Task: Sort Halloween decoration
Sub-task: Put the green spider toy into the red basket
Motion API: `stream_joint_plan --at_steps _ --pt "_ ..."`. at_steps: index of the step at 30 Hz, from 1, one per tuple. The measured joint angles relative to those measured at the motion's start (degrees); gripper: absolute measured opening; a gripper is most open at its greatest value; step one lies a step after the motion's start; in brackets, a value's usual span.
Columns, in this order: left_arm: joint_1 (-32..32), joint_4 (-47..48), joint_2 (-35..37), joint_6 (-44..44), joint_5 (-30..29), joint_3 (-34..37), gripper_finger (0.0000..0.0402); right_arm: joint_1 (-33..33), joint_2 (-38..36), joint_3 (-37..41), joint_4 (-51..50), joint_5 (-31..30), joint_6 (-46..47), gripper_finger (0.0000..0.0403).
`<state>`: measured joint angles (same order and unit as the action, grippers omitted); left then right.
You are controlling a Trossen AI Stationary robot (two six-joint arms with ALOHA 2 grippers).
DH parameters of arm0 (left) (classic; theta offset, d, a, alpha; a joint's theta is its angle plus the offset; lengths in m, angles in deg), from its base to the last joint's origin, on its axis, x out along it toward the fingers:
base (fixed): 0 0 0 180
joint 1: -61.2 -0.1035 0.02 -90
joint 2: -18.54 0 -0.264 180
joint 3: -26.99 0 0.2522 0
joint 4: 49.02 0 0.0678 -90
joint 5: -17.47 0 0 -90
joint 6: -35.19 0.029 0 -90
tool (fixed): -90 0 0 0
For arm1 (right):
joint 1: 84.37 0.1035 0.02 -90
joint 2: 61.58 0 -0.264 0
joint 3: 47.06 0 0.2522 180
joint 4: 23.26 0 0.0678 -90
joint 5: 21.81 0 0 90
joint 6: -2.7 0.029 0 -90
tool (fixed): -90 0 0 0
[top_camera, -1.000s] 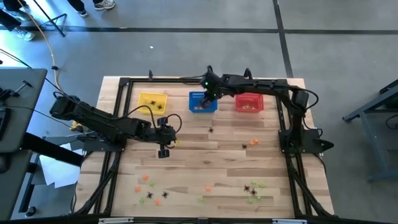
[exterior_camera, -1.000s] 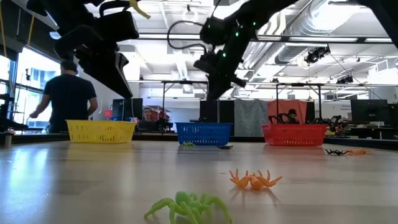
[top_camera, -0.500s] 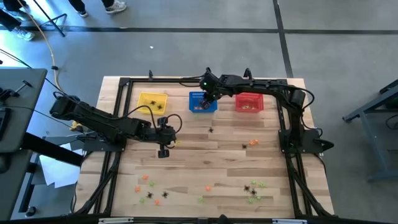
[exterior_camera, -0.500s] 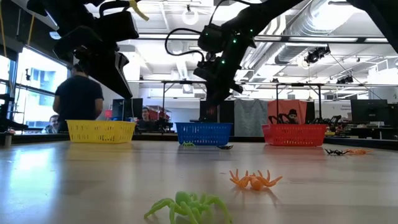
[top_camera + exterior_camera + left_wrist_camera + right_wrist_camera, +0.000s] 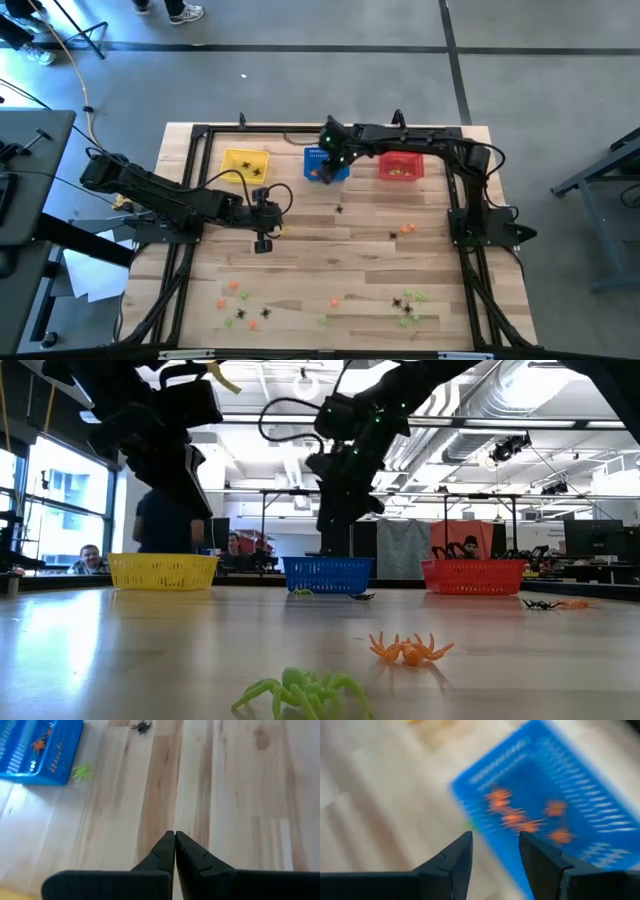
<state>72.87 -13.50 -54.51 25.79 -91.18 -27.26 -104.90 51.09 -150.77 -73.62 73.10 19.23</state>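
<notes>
My right gripper (image 5: 492, 847) hangs open over the near left part of the blue basket (image 5: 322, 163), with nothing between its fingers. Several orange trinkets (image 5: 520, 820) lie in that basket. My left gripper (image 5: 175, 837) is shut and empty, raised over the table's left middle (image 5: 262, 240). A green trinket (image 5: 80, 771) lies on the wood beside the blue basket, and a black one (image 5: 340, 209) lies a little nearer. More trinkets lie near the front edge in two clusters, on the left (image 5: 240, 308) and on the right (image 5: 408, 303).
A yellow basket (image 5: 245, 163) stands left of the blue one and a red basket (image 5: 400, 166) right of it, all along the far edge. An orange trinket (image 5: 407, 228) lies right of centre. People stand in the room behind the yellow basket (image 5: 162, 570).
My right gripper has shifted a little toward the table's front over the blue basket, tipped, and opened. My left arm has kept still. A person in the room behind has walked to the right, behind the yellow basket.
</notes>
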Motion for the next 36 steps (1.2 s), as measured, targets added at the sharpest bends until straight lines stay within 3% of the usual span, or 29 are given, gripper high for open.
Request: stream_joint_plan --at_steps 10,19,22,26,30,33,36 --pt "-0.02 5.39 0.00 -3.62 -2.91 0.00 0.0000 10.69 -0.02 0.00 -0.04 -6.56 -0.48 0.0121" --pt "0.03 -3.06 0.00 2.57 -4.24 0.07 0.0000 19.79 -0.37 0.02 -4.91 -12.00 3.28 0.0117" --pt "-0.03 -10.45 0.00 5.24 -4.63 2.09 0.0000 23.24 -1.43 0.02 -10.06 -15.99 6.02 0.0117" --pt "-1.35 -29.22 -0.33 7.77 -4.50 8.41 0.0000 27.80 -3.45 0.02 -17.91 -22.23 11.53 0.0117" --pt "-4.89 -43.44 -2.05 6.73 -9.22 14.39 0.0000 31.86 -5.90 0.02 -23.56 -26.20 17.82 0.0117" --pt "-8.13 -46.59 -3.95 3.40 -11.94 16.79 0.0002 34.30 -7.50 0.04 -25.68 -27.82 21.76 0.0117" --pt "-10.77 -48.85 -7.17 -0.21 -7.84 17.30 0.0015 36.33 -8.80 0.04 -26.56 -29.63 24.37 0.0117"
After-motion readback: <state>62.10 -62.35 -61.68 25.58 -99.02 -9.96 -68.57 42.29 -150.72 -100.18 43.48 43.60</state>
